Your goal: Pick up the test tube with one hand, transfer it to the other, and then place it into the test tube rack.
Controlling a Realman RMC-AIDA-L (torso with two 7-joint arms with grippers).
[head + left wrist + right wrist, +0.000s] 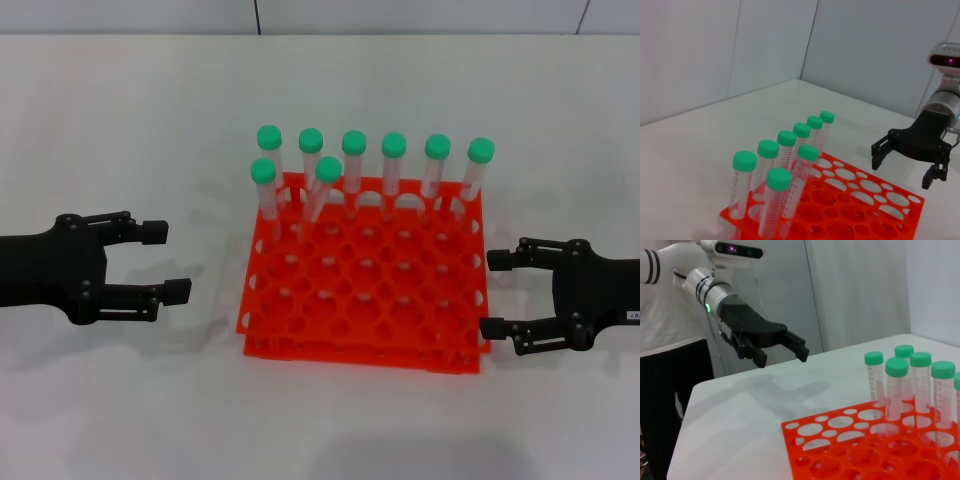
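- Tubes (327, 190), eight with green caps, all stand in the rack (365, 300); no loose tube shows on the desk (150, 400) in any view.
- Near rows of the rack are bare holes; both grippers sit level with them, one at each side.
- Left gripper (165, 262) hovers left of the rack, well apart from it, jaws wide and holding nothing.
- Right gripper (497, 294) hovers just beside the rack's right edge, jaws wide, also holding nothing.
- Farther back, two tubes stand in the second-to-last row at the left, one leaning slightly; six fill the far row.
- Judgement: with every visible tube racked and both jaws free, this fits either a finished placement or a pause before another tube is fetched; the pictures cannot settle which.
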